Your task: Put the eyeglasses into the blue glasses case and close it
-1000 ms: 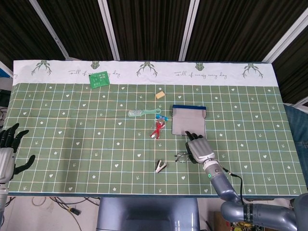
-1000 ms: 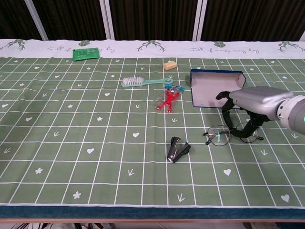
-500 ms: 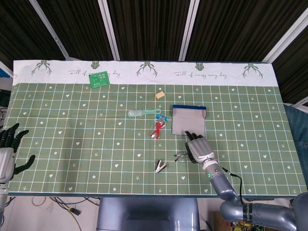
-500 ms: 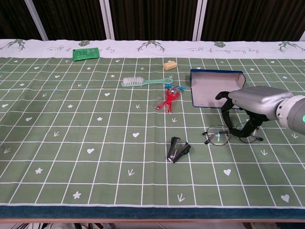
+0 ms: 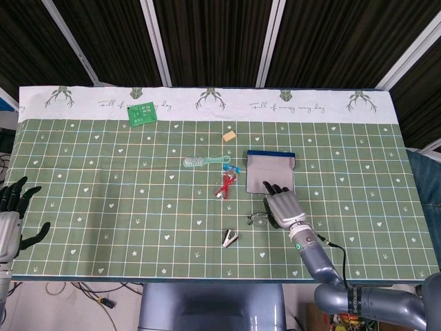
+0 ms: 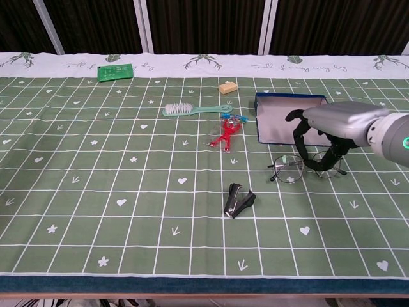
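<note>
Eyeglasses (image 6: 305, 166) held in the right hand (image 6: 332, 125), just in front of the open blue glasses case (image 6: 286, 119), which lies flat on the counter (image 6: 96, 192). Fingers (image 6: 298, 137) curled down around the frame near its bridge, thumb side away from the case. Left lens (image 6: 287, 168) seen low over the green cloth; contact between lens and cloth cannot be told from either view. In the head view, right hand (image 5: 281, 205) placed at the near edge of the case (image 5: 270, 172), with the glasses (image 5: 260, 220) showing only partly beside it.

Left hand (image 5: 12, 214) at the far left edge of the head view, off the counter, fingers spread apart and holding nothing.

Other items noted on the counter:
- black staple remover (image 6: 239, 200), near side, left of the eyeglasses;
- red clip-like item (image 6: 223, 136) with a small blue piece (image 6: 236, 119) just behind it, left of the case;
- pale green brush (image 6: 189, 109) behind those;
- small tan block (image 6: 227, 87) toward the far side;
- green circuit board (image 6: 115, 71) at the far left, on the white border.
</note>
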Tool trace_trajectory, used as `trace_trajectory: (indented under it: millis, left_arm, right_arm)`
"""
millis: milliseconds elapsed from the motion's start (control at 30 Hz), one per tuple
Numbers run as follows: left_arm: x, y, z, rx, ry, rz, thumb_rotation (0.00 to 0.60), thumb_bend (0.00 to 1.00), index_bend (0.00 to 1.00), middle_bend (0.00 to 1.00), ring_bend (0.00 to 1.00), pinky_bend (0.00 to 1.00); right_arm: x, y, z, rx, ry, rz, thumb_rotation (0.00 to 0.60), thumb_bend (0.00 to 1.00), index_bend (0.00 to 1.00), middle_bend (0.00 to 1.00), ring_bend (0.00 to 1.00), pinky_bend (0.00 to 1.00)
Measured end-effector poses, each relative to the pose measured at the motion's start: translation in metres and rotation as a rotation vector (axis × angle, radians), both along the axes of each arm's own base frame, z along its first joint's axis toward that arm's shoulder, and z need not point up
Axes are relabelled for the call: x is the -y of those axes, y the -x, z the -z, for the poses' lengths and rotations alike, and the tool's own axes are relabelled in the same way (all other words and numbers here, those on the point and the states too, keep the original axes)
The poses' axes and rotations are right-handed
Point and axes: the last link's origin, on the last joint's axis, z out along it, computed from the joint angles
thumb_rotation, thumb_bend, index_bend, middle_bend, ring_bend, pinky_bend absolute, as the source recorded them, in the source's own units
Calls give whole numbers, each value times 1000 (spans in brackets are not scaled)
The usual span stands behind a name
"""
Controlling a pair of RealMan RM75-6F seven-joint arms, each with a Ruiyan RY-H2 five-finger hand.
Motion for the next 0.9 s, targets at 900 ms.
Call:
trace_trajectory:
  millis: [900]
  left_arm:
    - [-2,1,-2,23,-3,-13,600,271,169,0,0,0]
  right_arm:
    - [110,-31,-21,-39,170,130,600,481,627,77,145,203]
